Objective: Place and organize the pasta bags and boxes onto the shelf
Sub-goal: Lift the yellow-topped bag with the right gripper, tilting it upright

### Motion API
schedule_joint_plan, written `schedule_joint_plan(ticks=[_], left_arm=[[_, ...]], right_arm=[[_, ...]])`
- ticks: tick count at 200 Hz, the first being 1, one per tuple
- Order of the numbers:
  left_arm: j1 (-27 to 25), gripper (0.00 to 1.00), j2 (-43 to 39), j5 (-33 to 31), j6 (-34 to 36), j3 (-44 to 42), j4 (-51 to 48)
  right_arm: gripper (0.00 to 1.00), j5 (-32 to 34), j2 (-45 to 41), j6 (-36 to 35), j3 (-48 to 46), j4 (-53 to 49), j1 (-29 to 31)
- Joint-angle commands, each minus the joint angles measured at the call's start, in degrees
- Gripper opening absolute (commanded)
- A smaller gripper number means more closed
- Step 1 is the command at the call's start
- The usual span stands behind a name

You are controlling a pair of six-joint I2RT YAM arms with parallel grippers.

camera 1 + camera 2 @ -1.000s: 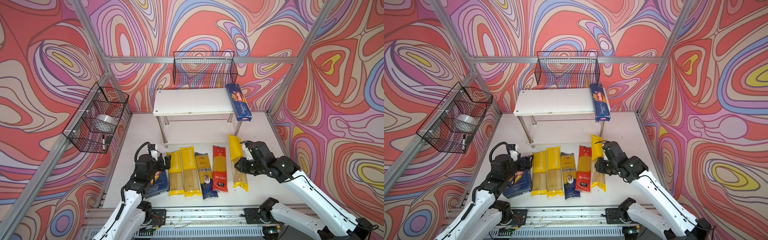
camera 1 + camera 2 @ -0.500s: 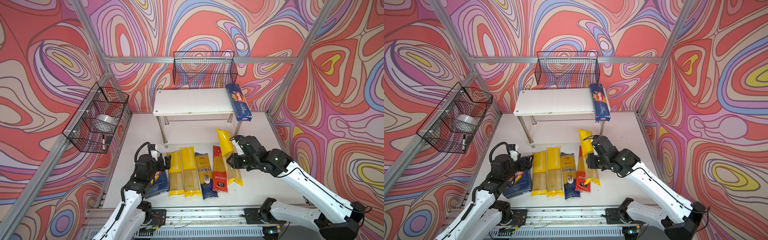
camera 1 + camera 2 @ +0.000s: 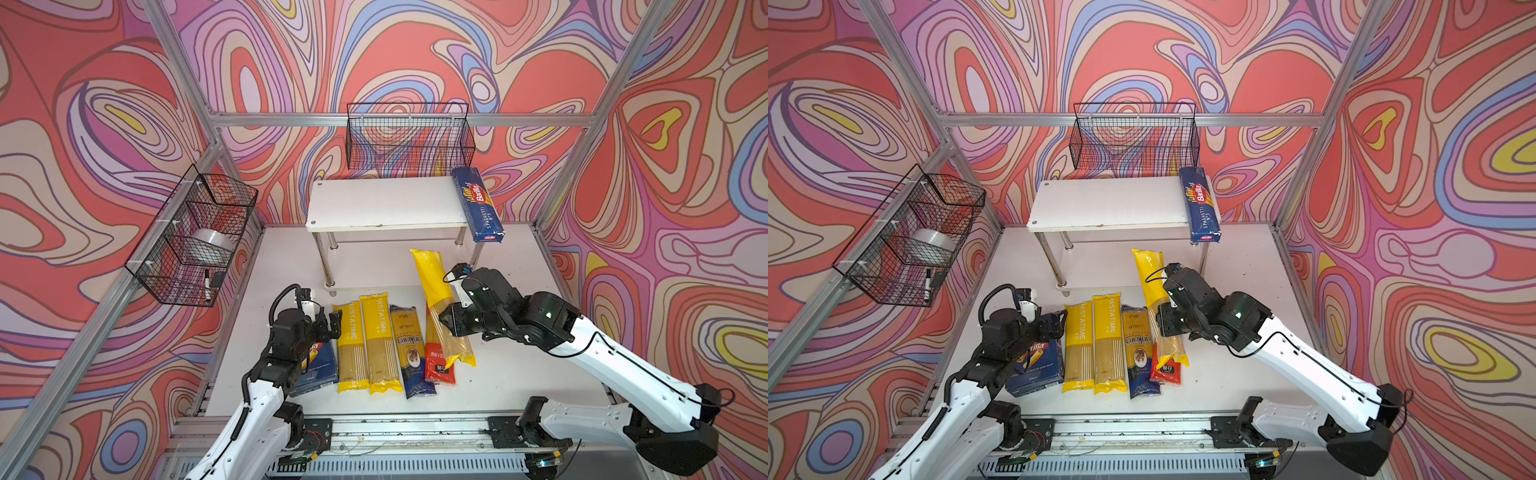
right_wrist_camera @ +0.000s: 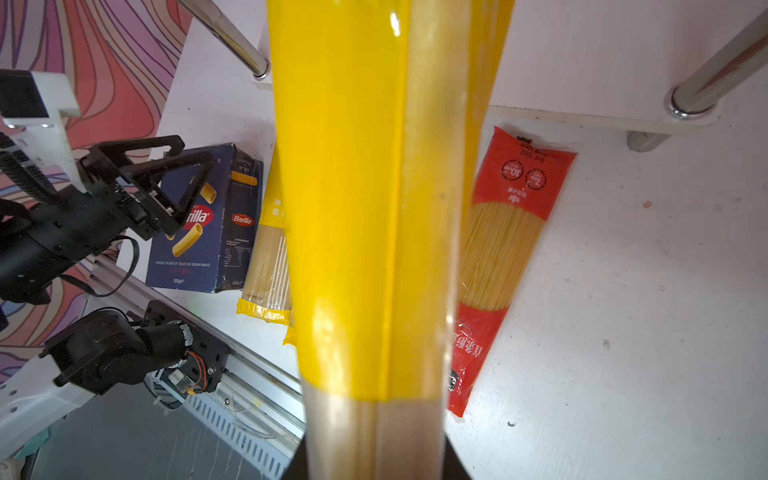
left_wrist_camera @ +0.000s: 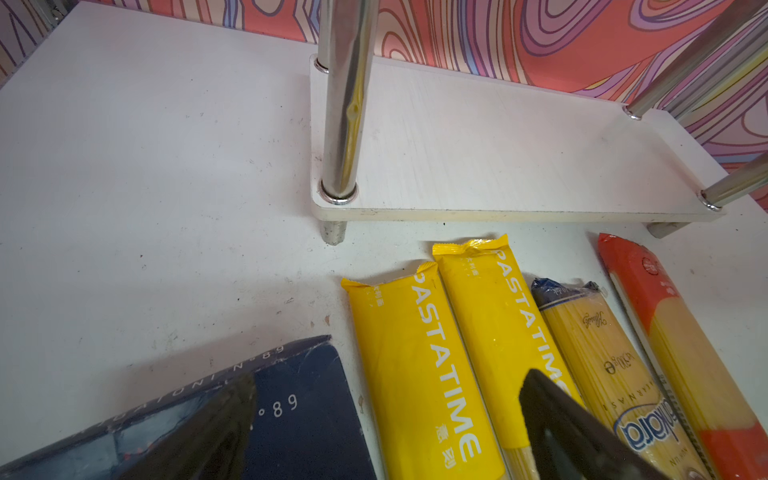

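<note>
My right gripper is shut on a yellow-ended bag, held tilted above the table, its far end toward the shelf. In the right wrist view this bag fills the middle, over the red-ended bag. Two yellow-ended bags and a gold-and-navy bag lie side by side on the table. My left gripper hangs open over the wide blue pasta box, touching nothing. The long blue spaghetti box lies on the right end of the shelf's top board.
A black wire basket hangs on the back wall above the shelf. Another basket on the left wall holds a tape roll and a marker. The shelf's lower board is bare. Chrome legs stand at its corners.
The right gripper has lifted the yellow-ended bag off the table and carried it left, over the red-ended bag, with its far end raised. The left arm has not moved.
</note>
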Motion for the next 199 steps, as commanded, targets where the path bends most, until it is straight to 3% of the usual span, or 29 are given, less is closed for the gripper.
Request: schedule_joint_plan(ticks=[1,199], left_arm=[[-0.1,1.00,-0.6,0.0,0.7,-0.3,0.0],[0.0,1.00,-0.5,-0.6,0.5,-0.3,-0.1]], right_arm=[[0.02,3.2,-0.6,-1.3,4.1,4.2,1.0],[0.03,6.4,4.7,-3.0,19.1,-2.1,1.1]])
